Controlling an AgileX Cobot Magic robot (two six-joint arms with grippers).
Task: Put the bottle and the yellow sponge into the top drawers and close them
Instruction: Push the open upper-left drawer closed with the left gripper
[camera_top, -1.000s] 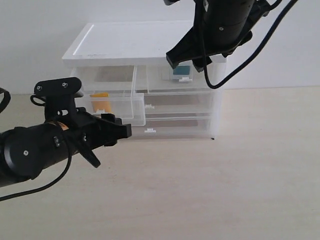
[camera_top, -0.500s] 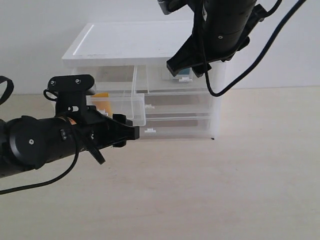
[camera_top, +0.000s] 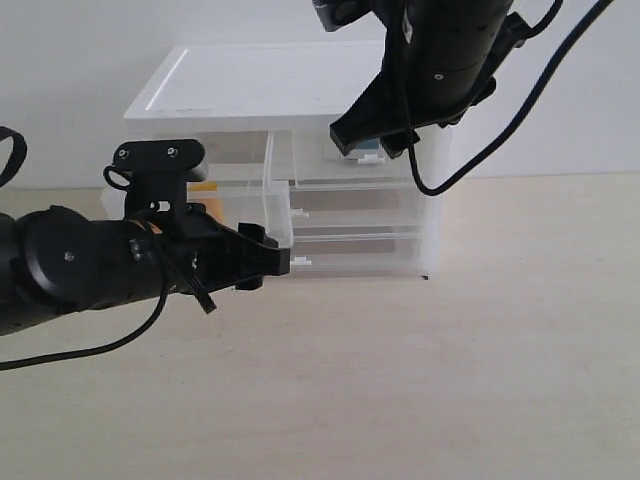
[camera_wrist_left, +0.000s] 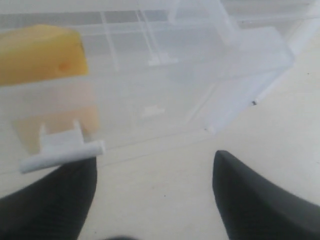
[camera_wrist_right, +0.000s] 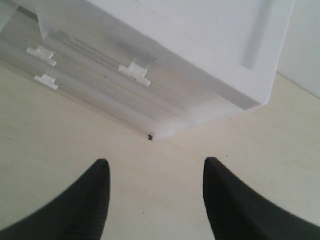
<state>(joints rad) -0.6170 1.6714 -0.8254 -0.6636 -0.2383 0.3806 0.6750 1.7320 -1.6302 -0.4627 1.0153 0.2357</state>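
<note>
The yellow sponge (camera_wrist_left: 40, 60) lies inside the left top drawer (camera_top: 250, 205), which is pulled well out of the cabinet; a bit of it shows orange in the exterior view (camera_top: 203, 187). My left gripper (camera_top: 268, 262) (camera_wrist_left: 152, 160) is open, low at that drawer's front, one finger just under its tab handle (camera_wrist_left: 62, 152). The right top drawer (camera_top: 315, 160) looks pushed in, its handle (camera_wrist_right: 134, 73) at the front. The bottle (camera_top: 368, 147) shows only as a teal patch behind my right gripper (camera_top: 365, 135) (camera_wrist_right: 156, 162), which hangs open and empty before that drawer.
The white cabinet (camera_top: 260, 85) stands against the wall on a pale wooden table (camera_top: 450, 350). Two full-width drawers (camera_top: 360, 205) (camera_top: 350, 250) sit shut below the top ones. Black cables trail from the right arm (camera_top: 480, 120).
My left arm has moved right toward the pulled-out drawer's front, and its jaws widened a little. The right arm has barely shifted.
</note>
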